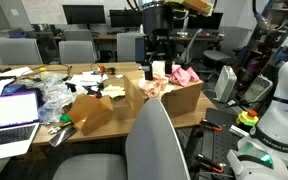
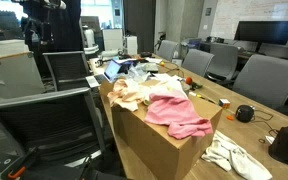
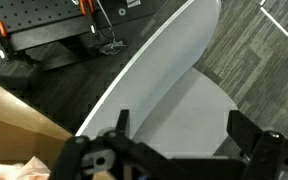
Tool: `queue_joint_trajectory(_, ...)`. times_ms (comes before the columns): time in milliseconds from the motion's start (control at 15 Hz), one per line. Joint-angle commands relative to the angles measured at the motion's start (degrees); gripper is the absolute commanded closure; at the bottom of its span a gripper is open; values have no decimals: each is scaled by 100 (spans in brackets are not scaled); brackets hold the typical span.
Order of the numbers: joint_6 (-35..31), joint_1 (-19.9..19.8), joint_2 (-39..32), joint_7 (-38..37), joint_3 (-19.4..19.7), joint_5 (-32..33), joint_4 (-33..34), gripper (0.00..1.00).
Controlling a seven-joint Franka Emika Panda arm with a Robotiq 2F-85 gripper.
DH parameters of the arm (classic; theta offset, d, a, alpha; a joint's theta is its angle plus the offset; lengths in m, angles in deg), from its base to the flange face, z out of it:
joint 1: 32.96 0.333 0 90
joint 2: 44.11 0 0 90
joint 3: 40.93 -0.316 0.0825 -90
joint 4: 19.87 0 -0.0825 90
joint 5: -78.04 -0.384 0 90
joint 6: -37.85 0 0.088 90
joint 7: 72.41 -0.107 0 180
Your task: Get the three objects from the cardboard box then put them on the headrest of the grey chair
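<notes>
The closed cardboard box (image 1: 182, 98) stands on the table edge. On it are a pink cloth (image 1: 187, 75) and a beige cloth (image 1: 152, 88); both show closer in an exterior view, pink (image 2: 179, 115) and beige (image 2: 127, 96), on top of the box (image 2: 159, 145). The grey chair (image 1: 154, 140) stands in front of the box, its back toward the table. My gripper (image 1: 160, 66) hangs above the box's near edge and the chair. In the wrist view the gripper (image 3: 179, 125) is open and empty, with the chair (image 3: 184, 95) below it and a box corner (image 3: 14, 125) at lower left.
A smaller cardboard box (image 1: 92, 110), a laptop (image 1: 12, 110), plastic wrap and clutter lie on the table. Other office chairs (image 2: 269, 75) line the far side. A black mesh chair (image 2: 44, 120) and equipment (image 1: 274, 110) stand close by.
</notes>
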Motion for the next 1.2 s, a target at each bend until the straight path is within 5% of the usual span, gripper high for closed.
queue_joint_trajectory(0,10,0,-1,-1,2,2,27,0)
queue_joint_trajectory(1133,-56,-315,-331,-424,149,582,365,0)
